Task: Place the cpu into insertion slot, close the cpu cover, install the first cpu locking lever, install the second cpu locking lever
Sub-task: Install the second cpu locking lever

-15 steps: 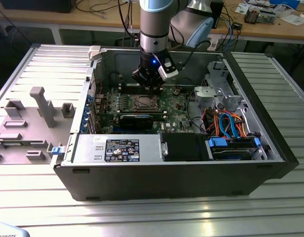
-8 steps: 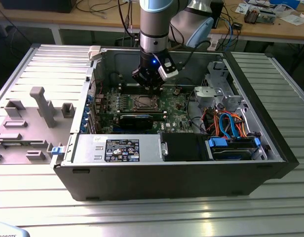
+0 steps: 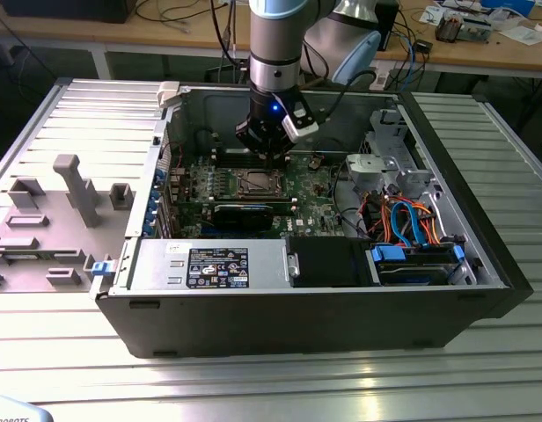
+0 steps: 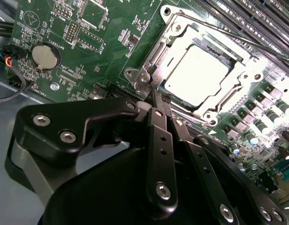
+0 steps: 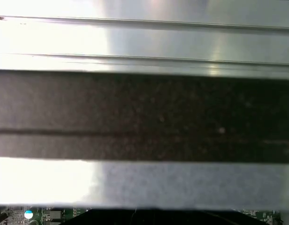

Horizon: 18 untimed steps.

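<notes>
The flat square cpu with its dull silver-grey metal top [image 4: 197,74] lies seated in the socket on the green motherboard [image 4: 88,42], and the thin silvery cpu cover [image 4: 175,40], a square metal frame with a large window, lies flat around it, so the first two steps look done. The work in hand appears to be the locking levers: in the second wrist view a thin wire lever [image 4: 215,33] runs along the far edge of the cover, and the black tool [image 4: 158,101] has its fingers brought together into a narrow tip that sits just beside the near corner of the socket frame, at or touching the small metal hinge tab there; whether it presses on a lever end cannot be told. The cpu itself lies just beyond that tip, apart from it. Judging from this, seating a lever calls for a steady push down and sideways so that the wire tucks under its catch without slipping onto the nearby board parts. In the exterior view the tool [image 3: 269,156] hangs from the grey arm just beyond the socket [image 3: 253,183], inside the open black computer case [image 3: 341,316], which rests on the ribbed metal bench [image 3: 253,387]. A long black card [image 3: 243,214] lies nearer than the socket, and orange and blue cables [image 3: 403,220] sit toward the exterior view's right.
</notes>
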Tool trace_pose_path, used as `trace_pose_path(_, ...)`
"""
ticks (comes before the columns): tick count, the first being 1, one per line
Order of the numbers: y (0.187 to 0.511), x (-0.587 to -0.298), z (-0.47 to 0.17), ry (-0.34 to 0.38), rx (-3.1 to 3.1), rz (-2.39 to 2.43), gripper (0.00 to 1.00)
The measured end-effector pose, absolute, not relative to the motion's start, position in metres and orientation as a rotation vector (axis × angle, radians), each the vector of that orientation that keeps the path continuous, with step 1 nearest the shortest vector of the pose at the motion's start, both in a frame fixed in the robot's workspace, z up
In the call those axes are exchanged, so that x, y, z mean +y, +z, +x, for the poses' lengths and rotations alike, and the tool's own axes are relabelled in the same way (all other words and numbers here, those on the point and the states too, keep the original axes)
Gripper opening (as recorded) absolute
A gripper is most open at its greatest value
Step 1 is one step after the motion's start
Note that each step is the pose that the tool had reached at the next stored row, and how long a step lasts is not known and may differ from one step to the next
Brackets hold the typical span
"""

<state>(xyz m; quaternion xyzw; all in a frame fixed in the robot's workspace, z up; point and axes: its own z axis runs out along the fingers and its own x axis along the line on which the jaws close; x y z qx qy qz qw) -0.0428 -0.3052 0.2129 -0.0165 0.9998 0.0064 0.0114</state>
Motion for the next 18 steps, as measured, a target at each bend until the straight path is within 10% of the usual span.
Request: trace_pose_path(18,0.2153,-0.3082,-0.0427,0.019,3.118,-0.052,0.11)
